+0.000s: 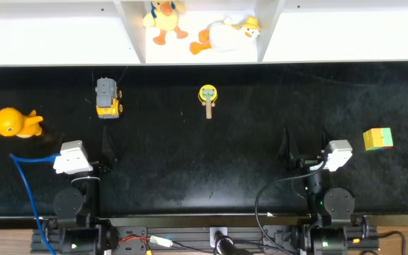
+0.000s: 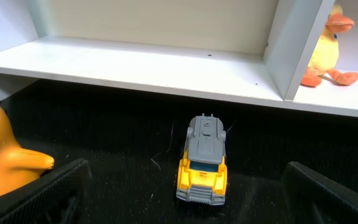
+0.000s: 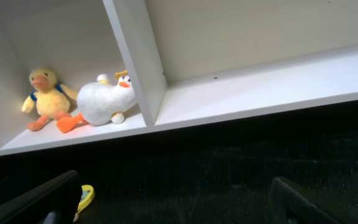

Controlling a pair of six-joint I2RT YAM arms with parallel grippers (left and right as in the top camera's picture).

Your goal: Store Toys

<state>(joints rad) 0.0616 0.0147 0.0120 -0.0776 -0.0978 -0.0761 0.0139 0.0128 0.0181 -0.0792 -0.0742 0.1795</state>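
Fingers spread and released, the left gripper and right gripper sit far apart. The truck stands beyond the left gripper, with the orange duck further left.

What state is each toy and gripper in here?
yellow plush duck: sitting upright, shelved
white plush duck: lying on its side, shelved
toy truck: on its wheels, on table
orange duck: on table
stick toy: lying flat on table
block: on table
left gripper: open, empty
right gripper: open, empty
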